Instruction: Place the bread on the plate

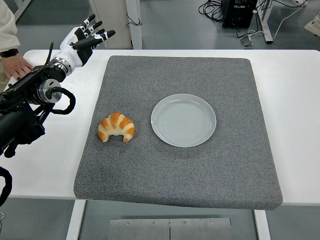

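A golden croissant [116,128] lies on the grey mat [175,175], just left of the empty pale plate [183,120] at the mat's middle. My left hand [87,36] is raised at the table's far left corner, well behind and left of the croissant, its fingers spread and holding nothing. The black left arm [30,100] runs along the left edge. The right arm is out of view.
A person's hand [17,66] with a beige sleeve and dark wristband rests on the table at the far left, close to my left arm. The white table [295,100] shows around the mat. Table legs and cables stand behind.
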Robot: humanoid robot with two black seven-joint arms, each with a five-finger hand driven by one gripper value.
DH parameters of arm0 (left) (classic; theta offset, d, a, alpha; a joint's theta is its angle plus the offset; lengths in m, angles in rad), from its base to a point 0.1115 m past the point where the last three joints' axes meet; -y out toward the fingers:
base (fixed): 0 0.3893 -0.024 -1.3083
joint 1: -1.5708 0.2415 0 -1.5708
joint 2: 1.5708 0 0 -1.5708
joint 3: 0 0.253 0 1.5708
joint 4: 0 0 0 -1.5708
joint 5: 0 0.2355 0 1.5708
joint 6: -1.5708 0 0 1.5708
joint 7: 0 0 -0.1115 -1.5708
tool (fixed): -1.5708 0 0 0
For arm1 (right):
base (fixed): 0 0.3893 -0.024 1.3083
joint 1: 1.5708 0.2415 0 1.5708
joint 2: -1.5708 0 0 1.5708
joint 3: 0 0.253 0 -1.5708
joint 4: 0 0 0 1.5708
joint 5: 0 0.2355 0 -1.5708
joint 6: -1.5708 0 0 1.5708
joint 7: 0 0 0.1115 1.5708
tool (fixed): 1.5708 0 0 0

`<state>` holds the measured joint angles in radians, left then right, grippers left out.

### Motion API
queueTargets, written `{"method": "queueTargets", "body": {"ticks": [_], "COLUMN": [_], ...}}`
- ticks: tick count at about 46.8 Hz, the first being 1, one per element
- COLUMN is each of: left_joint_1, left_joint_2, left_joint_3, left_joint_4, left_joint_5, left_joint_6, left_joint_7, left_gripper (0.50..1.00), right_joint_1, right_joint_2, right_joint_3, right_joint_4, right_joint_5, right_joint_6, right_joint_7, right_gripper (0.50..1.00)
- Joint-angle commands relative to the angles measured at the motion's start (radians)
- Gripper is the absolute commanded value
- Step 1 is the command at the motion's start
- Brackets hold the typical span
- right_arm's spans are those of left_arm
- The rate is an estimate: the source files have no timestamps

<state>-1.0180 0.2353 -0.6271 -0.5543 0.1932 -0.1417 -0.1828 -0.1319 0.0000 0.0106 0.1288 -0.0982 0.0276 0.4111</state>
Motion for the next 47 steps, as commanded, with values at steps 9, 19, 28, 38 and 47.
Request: {"method": "queueTargets", "body": {"ticks": [9,19,28,38,47], "left_joint_1": [0.042,0.042,0.056,0.081,0.098], "left_joint_2": [0.094,0.197,0.285,0.367,0.476], "left_joint_3": [0.044,0.141,0.142,0.139,0.142], "left_joint_4": [-0.190,-0.334,-0.475,-0.578,-0.725], "left_joint_5": [0.043,0.081,0.087,0.190,0.236], "left_joint_6": [0.036,0.105,0.108,0.113,0.119], "left_joint_7": [-0.003,-0.004,-0.004,-0.004,0.000], "left_gripper": [0.981,0.981,0.981,0.981,0.981], "right_joint_1": [0.002,0.000,0.000,0.000,0.002], "right_joint_2": [0.000,0.000,0.000,0.000,0.000], "right_joint_3": [0.000,0.000,0.000,0.000,0.000], "right_joint_4": [0.000,0.000,0.000,0.000,0.000], "right_joint_5": [0.000,0.000,0.000,0.000,0.000], "right_joint_6": [0.000,0.000,0.000,0.000,0.000], "right_joint_7": [0.000,0.000,0.000,0.000,0.000], "right_gripper": [1.000,1.000,1.000,1.000,1.000]}}
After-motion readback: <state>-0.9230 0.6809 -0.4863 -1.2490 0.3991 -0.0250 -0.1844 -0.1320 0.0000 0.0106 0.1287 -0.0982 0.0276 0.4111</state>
